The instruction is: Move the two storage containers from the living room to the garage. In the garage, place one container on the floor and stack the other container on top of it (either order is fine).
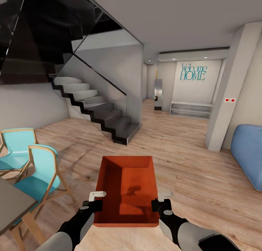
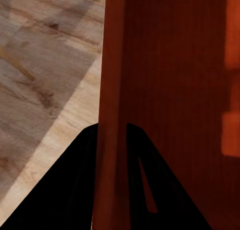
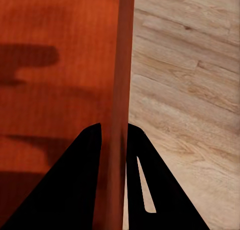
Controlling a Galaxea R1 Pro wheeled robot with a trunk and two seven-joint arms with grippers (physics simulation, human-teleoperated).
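Light plank floor [image 1: 182, 145], dark staircase [image 1: 98, 112], turquoise chairs [image 1: 32, 163], blue sofa [image 1: 249, 156].

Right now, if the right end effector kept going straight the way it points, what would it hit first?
Probably nothing new soon: the right end effector is already clamped on the side wall of the orange-red rectangular bin. Its line runs along that wall, then likely toward the light wood plank floor.

Both arms reach forward, side by side. The left gripper [image 1: 95, 204] clamps the left wall of the orange-red rectangular topless bin [image 1: 127, 182]; the right gripper [image 1: 160, 204] clamps its right wall.
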